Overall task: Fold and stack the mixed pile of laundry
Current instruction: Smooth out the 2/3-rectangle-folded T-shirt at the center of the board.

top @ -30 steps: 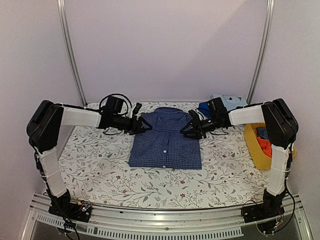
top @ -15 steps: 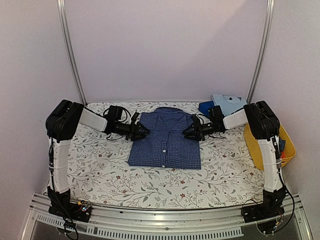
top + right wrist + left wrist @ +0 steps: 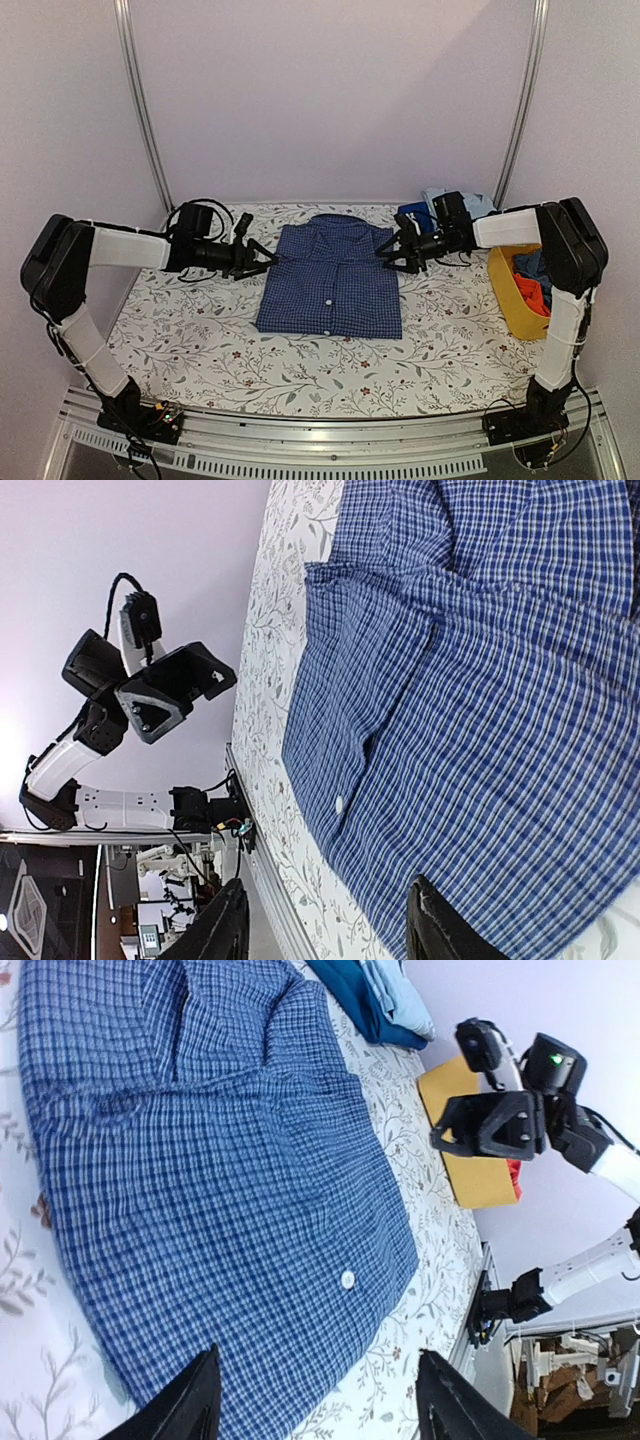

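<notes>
Now, blue small-check cotton button shirt (image 3: 330,285): folded rectangle, flat at centre frame on the floral-print tablecloth (image 3: 200,330), both grippers farther off its edges than a second ago, so this fold looks finished and another comes next. Left gripper (image 3: 264,259), centre-left, and right gripper (image 3: 388,251), centre-right: arms stretched low and inward, jaws parted, holding nothing.

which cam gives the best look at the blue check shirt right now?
Top external: the whole blue check shirt shows, lying flat on the floral table cover. Left wrist has it close, one button clear, but cropped at top and bottom. Right wrist shows collar and placket, cropped at top and right.
</notes>
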Tool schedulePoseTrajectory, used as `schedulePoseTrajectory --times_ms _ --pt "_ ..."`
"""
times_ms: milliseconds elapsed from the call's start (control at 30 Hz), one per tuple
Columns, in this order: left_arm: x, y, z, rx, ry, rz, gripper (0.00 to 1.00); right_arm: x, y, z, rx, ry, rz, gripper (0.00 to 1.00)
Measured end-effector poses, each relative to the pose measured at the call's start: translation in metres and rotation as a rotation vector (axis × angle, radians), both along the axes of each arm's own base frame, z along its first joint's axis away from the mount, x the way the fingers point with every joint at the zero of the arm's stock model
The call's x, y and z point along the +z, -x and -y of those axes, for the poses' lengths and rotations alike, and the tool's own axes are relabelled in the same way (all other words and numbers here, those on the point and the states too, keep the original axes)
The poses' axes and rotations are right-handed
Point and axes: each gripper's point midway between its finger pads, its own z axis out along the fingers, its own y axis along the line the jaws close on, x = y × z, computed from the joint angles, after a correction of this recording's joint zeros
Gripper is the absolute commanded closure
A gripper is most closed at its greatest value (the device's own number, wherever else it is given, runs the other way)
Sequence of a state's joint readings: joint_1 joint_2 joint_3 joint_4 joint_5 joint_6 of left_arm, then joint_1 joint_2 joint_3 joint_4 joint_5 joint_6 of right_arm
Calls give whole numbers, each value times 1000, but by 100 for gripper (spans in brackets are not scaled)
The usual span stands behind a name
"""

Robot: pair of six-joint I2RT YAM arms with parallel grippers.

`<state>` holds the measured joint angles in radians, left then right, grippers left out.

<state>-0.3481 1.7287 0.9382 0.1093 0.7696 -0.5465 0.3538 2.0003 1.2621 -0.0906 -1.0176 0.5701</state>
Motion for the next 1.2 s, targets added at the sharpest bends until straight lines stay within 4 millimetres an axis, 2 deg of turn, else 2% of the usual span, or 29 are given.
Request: schedulePoseTrajectory --times_ms 67,100,167,267,333,400,467,567,800,867,967,1033,1100,1200 --pt "-13 26 -10 7 -19 -40 37 11 22 7 5 6 19 47" --pt "-19 32 -13 8 -26 -61 39 11 37 10 10 14 11 48" --pt "-48 56 -22 19 -62 -152 42 0 63 12 29 31 -24 49" --pt "-77 86 -29 16 -97 -259 45 -31 104 9 73 77 -119 50" --pt "-80 95 -26 1 -100 -280 46 -41 124 3 106 98 -159 51" --pt "-79 98 -19 -19 -97 -274 49 -41 132 -6 131 95 -159 53" --pt "-79 100 -13 -33 -97 -274 49 -39 135 -14 148 82 -141 53" --pt "-83 101 -11 -36 -105 -283 50 -48 137 -20 156 87 -151 53" --pt "-95 100 -17 -4 -155 -300 57 -85 154 -9 149 152 -241 56" --pt "-98 102 -19 -6 -166 -309 55 -88 158 -8 161 145 -262 57" --pt "-95 104 -19 -21 -172 -294 44 -88 158 -8 166 146 -258 56" --pt "-84 107 -20 -27 -170 -270 40 -83 158 -8 168 154 -253 54" --pt "-62 106 -17 -42 -150 -202 39 -72 154 -10 168 152 -232 53" --pt "-27 99 -1 -82 -103 -94 41 -33 134 -24 171 100 -131 53"
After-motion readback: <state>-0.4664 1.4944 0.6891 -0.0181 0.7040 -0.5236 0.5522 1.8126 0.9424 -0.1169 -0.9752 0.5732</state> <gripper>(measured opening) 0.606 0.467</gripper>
